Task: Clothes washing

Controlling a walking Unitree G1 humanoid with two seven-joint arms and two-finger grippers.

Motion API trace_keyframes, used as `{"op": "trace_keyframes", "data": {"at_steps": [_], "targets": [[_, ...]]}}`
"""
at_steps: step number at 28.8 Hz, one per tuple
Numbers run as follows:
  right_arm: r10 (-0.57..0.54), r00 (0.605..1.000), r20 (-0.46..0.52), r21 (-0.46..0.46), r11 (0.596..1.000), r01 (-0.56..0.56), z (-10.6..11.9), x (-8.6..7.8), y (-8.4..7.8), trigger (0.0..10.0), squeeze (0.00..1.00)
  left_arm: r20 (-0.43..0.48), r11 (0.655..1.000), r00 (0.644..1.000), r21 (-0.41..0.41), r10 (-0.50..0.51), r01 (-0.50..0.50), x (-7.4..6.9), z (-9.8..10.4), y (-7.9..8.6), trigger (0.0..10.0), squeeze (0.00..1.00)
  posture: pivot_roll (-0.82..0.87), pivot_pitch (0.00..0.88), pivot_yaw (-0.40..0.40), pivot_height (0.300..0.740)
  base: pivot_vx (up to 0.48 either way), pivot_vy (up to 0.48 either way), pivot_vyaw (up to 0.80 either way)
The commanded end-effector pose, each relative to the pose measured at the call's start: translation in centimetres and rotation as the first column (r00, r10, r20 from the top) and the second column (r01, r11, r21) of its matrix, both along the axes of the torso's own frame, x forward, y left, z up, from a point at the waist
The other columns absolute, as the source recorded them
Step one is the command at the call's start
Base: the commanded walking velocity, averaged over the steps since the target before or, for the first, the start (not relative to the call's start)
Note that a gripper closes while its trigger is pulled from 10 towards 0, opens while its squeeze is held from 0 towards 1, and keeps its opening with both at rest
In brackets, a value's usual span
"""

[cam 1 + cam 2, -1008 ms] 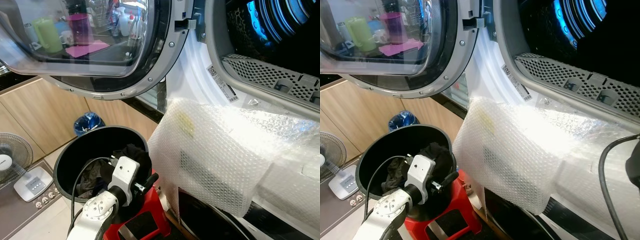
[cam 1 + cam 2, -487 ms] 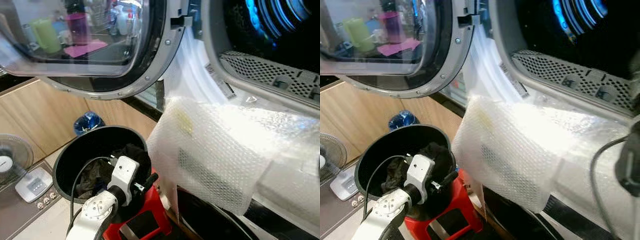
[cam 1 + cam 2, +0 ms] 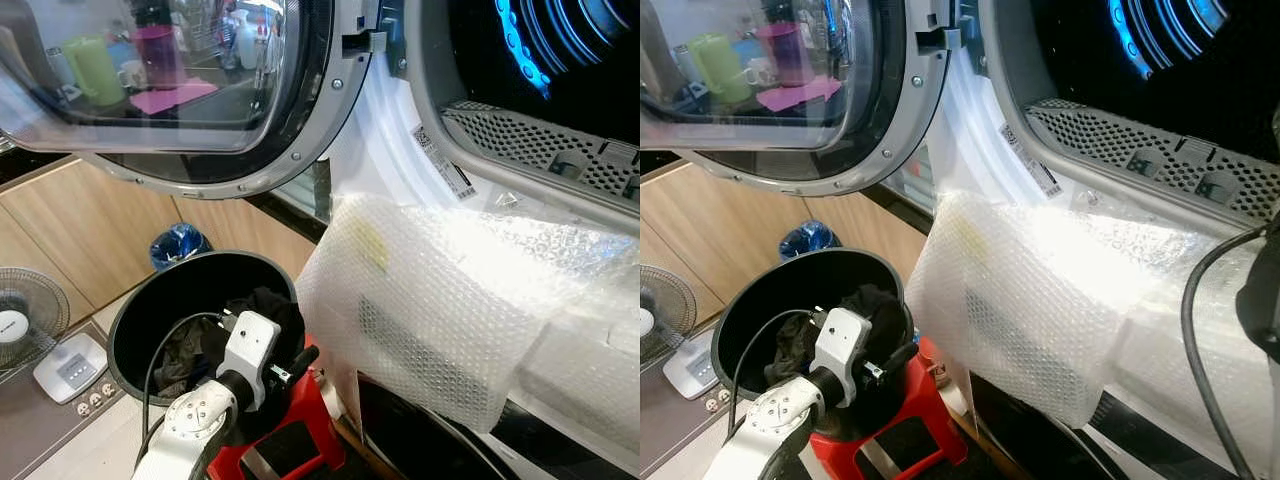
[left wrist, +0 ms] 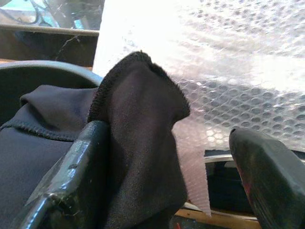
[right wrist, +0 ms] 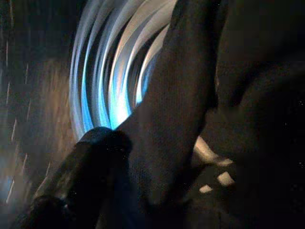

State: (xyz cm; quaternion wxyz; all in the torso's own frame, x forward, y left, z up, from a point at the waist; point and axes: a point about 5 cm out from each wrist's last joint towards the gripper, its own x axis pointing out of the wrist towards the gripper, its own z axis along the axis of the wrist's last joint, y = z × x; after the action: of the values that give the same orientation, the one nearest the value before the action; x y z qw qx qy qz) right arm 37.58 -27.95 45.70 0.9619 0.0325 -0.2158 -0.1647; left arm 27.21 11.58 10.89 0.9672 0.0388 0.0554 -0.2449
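Right gripper (image 5: pixel 143 181) is inside the washer drum (image 5: pixel 102 90), dark cloth (image 5: pixel 190 105) draped over a finger; whether it's clamped, I cannot tell. Left gripper (image 4: pixel 167 186) sits spread at the black bucket (image 3: pixel 130 300) below the drum, dark garment (image 4: pixel 138 138) against one finger. Risk: cloth snagging, dragging back out.

Dark, crumpled clothes (image 3: pixel 215 335) lie heaped in a round black plastic basket (image 3: pixel 140 310) that stands on a red plastic stool (image 3: pixel 305 435) beside the white front-loading washing machine (image 3: pixel 400 150), whose round glass door (image 3: pixel 170 85) is swung open.
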Motion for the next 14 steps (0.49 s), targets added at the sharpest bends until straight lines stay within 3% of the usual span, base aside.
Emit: {"op": "trace_keyframes", "data": {"at_steps": [1,3,4,5,9,11,14], "targets": [[0.079,0.992,-0.100,0.035,0.997,-0.076,-1.5,1.0,1.0,10.0,1.00,-0.025,1.000,1.000,0.005,-0.009,0.009,-0.2,-0.3,0.0,10.0,0.00,-0.08,0.090,0.081,0.740,0.000,0.000,0.00],[0.133,0.983,-0.130,0.080,0.989,-0.124,-1.8,1.2,1.3,10.0,1.00,-0.027,1.000,1.000,0.006,-0.011,0.011,-0.1,-0.4,0.0,10.0,0.00,-0.09,0.089,0.077,0.740,0.000,0.000,0.00],[0.141,0.983,-0.115,0.100,0.987,-0.130,-1.4,1.0,1.2,10.0,0.76,-0.028,1.000,1.000,0.008,-0.012,0.012,-0.1,-0.4,0.0,10.0,0.00,-0.09,0.089,0.077,0.740,0.000,0.000,0.00],[0.128,0.986,-0.107,0.111,0.987,-0.116,-1.1,0.8,0.9,10.0,0.00,-0.030,1.000,0.999,0.009,-0.012,0.012,0.0,-0.5,0.0,10.0,0.00,-0.11,0.088,0.075,0.740,0.000,0.000,0.00],[0.130,0.986,-0.106,0.072,0.990,-0.122,-0.3,0.2,0.3,10.0,0.00,-0.035,1.000,0.999,0.010,-0.018,0.018,0.0,-0.6,-0.3,10.0,0.00,-0.11,0.083,0.061,0.740,0.000,0.000,0.00],[0.155,0.974,-0.165,0.084,0.986,-0.142,-0.2,0.0,0.3,10.0,0.00,-0.038,1.000,0.999,0.008,-0.019,0.019,0.0,-0.8,-0.4,10.0,0.00,-0.12,0.080,0.046,0.740,0.000,0.000,0.00],[0.099,0.963,-0.251,-0.001,0.995,-0.102,-0.3,-0.2,0.0,10.0,0.00,-0.043,1.000,0.999,0.005,-0.014,0.014,0.0,-0.9,-0.6,10.0,0.00,-0.13,0.080,0.036,0.740,0.000,0.000,0.00]]}}
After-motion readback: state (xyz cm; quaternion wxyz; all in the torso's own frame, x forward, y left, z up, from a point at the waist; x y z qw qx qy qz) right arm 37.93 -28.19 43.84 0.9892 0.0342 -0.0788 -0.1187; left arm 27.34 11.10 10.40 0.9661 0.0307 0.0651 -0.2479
